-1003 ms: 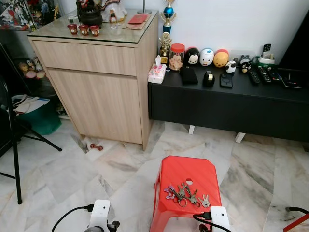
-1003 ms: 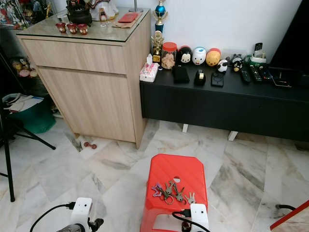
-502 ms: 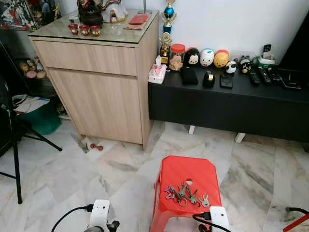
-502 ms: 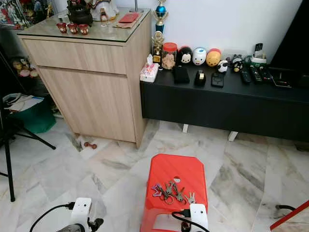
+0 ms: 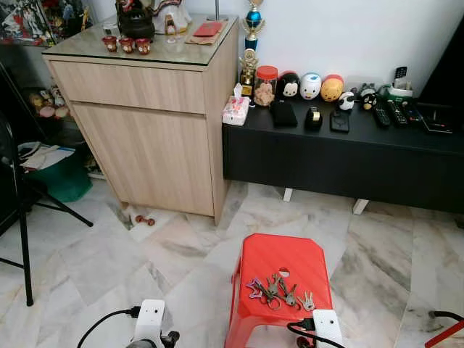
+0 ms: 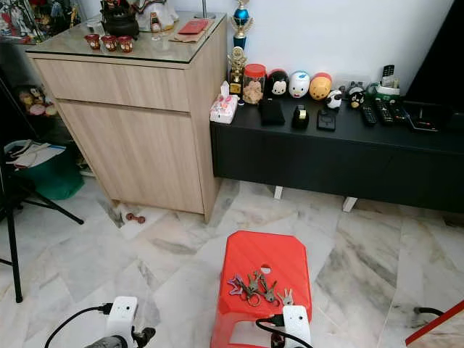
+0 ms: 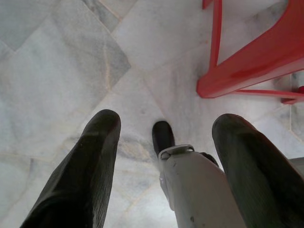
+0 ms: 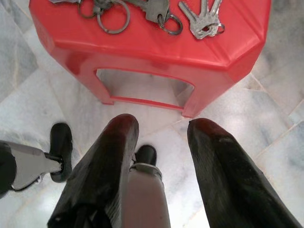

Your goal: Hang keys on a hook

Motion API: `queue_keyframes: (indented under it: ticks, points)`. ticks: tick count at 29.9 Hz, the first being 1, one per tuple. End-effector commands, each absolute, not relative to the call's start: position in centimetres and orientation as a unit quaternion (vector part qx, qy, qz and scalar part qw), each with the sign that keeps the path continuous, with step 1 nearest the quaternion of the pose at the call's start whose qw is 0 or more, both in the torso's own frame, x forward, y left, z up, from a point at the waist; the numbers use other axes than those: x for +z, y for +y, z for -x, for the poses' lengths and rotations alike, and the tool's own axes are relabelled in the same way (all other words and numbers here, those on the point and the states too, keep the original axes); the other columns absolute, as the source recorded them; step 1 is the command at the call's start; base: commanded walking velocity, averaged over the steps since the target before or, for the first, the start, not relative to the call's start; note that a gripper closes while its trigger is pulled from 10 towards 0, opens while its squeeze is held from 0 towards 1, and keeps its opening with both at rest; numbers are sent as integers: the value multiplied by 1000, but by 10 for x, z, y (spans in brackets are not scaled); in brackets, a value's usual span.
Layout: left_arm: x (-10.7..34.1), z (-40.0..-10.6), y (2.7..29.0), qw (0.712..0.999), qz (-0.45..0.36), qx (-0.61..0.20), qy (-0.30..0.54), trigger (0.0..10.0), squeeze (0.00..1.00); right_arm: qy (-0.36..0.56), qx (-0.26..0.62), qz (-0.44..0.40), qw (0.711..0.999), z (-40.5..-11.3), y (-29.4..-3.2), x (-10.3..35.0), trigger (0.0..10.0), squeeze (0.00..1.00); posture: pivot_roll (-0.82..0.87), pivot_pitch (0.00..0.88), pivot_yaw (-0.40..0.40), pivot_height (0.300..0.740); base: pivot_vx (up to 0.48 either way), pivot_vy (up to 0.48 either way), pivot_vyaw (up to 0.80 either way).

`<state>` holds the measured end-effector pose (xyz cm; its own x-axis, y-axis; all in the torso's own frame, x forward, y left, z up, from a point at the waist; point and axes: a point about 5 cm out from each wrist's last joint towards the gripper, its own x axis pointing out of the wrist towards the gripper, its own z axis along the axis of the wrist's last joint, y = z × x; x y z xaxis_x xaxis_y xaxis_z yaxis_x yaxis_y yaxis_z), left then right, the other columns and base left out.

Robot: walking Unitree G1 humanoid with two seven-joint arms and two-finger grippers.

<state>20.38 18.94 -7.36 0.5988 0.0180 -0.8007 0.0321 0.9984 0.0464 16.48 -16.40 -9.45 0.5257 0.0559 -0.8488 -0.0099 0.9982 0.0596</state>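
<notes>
Item: keys (image 5: pixel 280 292), lying spread in a row across the near edge of the red stool (image 5: pixel 283 254).

You are holding the right gripper (image 8: pixel 159 130) low, just short of the stool, fingers parted and empty; keys are sitting ahead of it.

Left gripper (image 7: pixel 164 126) is hanging open over marble floor (image 5: pixel 101 254), farther off.

The right wrist view is showing separate rings.

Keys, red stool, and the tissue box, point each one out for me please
keys (image 5: pixel 279 291), left eye view, middle of the bunch.
red stool (image 5: pixel 279 251), left eye view, bare seat top.
tissue box (image 5: pixel 235 111), left eye view, front of the box.
</notes>
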Motion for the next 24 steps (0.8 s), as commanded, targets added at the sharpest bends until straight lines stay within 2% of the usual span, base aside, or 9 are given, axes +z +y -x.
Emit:
queue_keyframes:
  ticks: [1, 4, 24]
  points:
    - [-77, -197, 190, 888, -23, -7, 459, 10000, 0, 488, 21, -19, 872, -159, -165, -97, 10000, 0, 46, 0, -30, 740, 0, 0, 800]
    - [-77, -197, 190, 888, -23, -7, 458, 10000, 0, 491, 19, -19, 871, -157, -166, -97, 10000, 0, 46, 0, -30, 740, 0, 0, 763]
    - [-77, -197, 190, 887, -24, -6, 460, 10000, 0, 493, 4, -38, 869, -151, -169, -99, 10000, 0, 45, 0, -30, 740, 0, 0, 0]
